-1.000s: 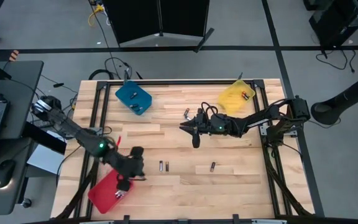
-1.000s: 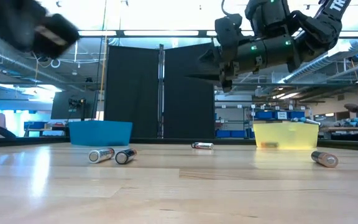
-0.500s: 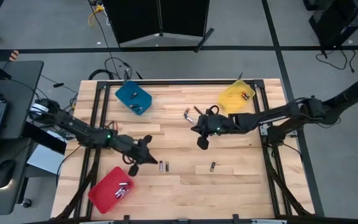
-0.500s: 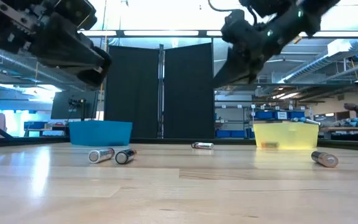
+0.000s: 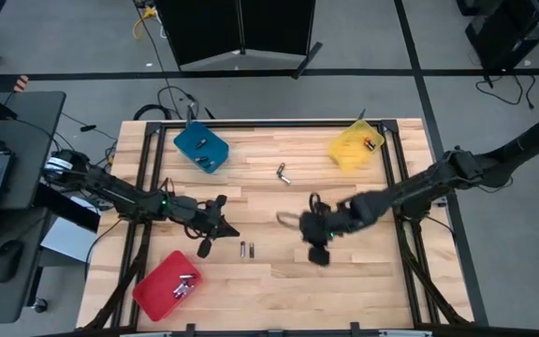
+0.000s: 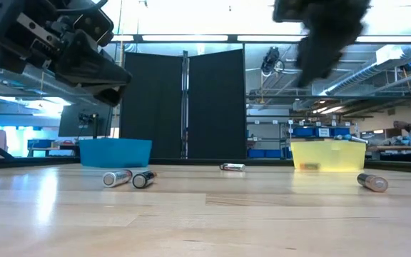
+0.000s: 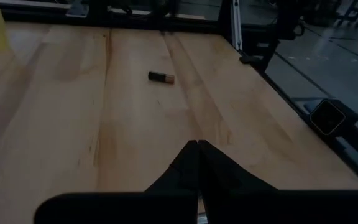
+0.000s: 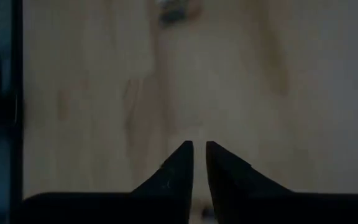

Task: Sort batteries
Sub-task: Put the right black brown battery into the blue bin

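Two batteries point(image 5: 246, 249) lie side by side near the red tray point(image 5: 152, 292), long axes parallel. Left gripper point(image 5: 206, 247) hovers just beside them, nearer than the right gripper point(image 5: 317, 254) — fingers pressed together, empty. The right's stand slightly apart, holding nothing.

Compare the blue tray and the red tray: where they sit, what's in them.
The blue tray sits at the table's far left corner; the red tray sits at the near left corner, just inside the table's near edge. In the high view, the blue tray holds dark batteries toward one end, while the red tray holds a small cluster of silvery batteries. Both are shallow, rectangular, set askew to the table edges, and untouched by either tool.
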